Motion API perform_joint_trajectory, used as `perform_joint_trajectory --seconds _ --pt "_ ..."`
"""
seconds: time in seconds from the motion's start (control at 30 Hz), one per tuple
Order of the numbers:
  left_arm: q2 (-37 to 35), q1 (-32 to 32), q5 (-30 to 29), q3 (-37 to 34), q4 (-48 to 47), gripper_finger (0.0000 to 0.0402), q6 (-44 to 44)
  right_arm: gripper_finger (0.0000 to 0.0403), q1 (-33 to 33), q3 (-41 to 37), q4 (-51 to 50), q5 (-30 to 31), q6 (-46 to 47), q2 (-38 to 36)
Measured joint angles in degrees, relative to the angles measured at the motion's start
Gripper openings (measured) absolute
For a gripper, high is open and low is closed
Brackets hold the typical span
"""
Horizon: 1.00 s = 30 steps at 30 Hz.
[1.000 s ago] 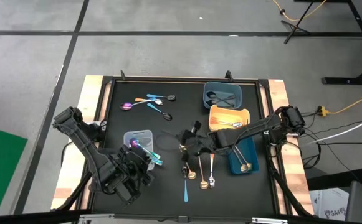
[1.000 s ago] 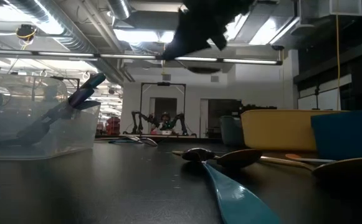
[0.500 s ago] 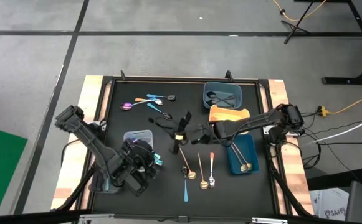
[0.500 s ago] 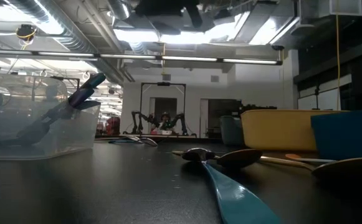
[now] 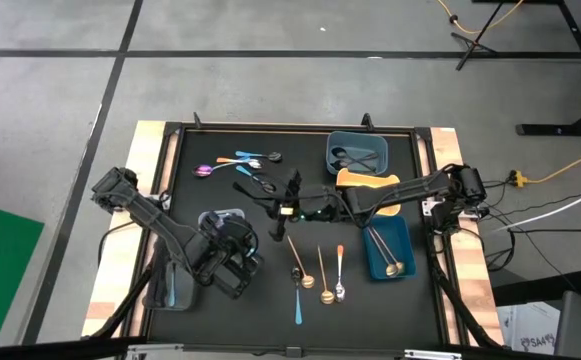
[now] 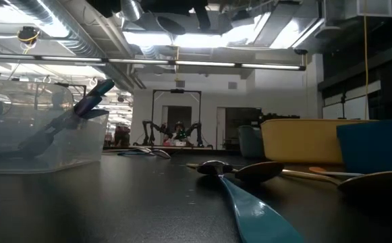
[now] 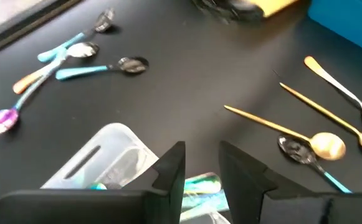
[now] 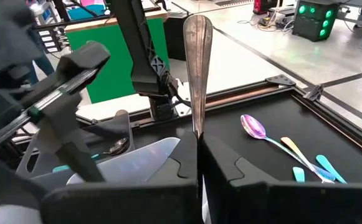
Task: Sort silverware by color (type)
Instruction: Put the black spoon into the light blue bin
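My right gripper (image 5: 273, 203) hangs over the mat's middle, shut on a dark metallic spoon (image 8: 197, 68). My left gripper (image 7: 200, 167) stands open above the near right corner of a clear tray (image 5: 220, 220). A teal spoon (image 7: 199, 186) lies in that tray right below the fingers. Purple, teal, orange and black spoons (image 5: 238, 163) lie on the mat at the far left. Gold, silver and teal spoons (image 5: 318, 275) lie near the front. My right gripper pinches the spoon's narrow shaft (image 8: 197, 127) between its two fingers. The handle's broad end (image 8: 197, 28) sticks out past the fingertips, in line with them. The spoon is lifted clear of the mat. The fingers hide its bowl.
A grey-blue tray (image 5: 358, 152) with dark spoons stands at the far right, with a yellow tray (image 5: 368, 185) in front of it. A blue tray (image 5: 390, 250) holding a gold spoon stands nearer. The black mat (image 5: 270, 300) has raised edges.
My right gripper has risen and gone toward the table's far left with the spoon, tipping from pointing down toward level. My left gripper has swung toward the table's far side, over the clear tray's near right corner.
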Motion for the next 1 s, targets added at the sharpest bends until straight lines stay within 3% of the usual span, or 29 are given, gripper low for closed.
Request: perform_joint_trajectory --seconds 0.2,0.47,0.77,1.0 --pt "-3.3 0.1 -5.2 0.0 -4.3 0.0092 -4.9 0.0 0.0 0.0 0.0 0.1 0.0 0.0" --pt "-8.9 -0.6 -7.9 0.0 -5.0 0.0093 -7.5 0.0 0.0 0.0 0.8 3.6 0.0 0.0" --pt "-10.9 -2.3 -19.8 0.0 -4.8 0.0093 -7.2 0.0 0.0 0.0 14.0 5.6 0.1 0.0" --pt "-10.7 -1.4 -22.0 0.0 -3.1 0.0093 -7.1 0.0 0.0 0.0 20.2 5.6 0.1 0.0"
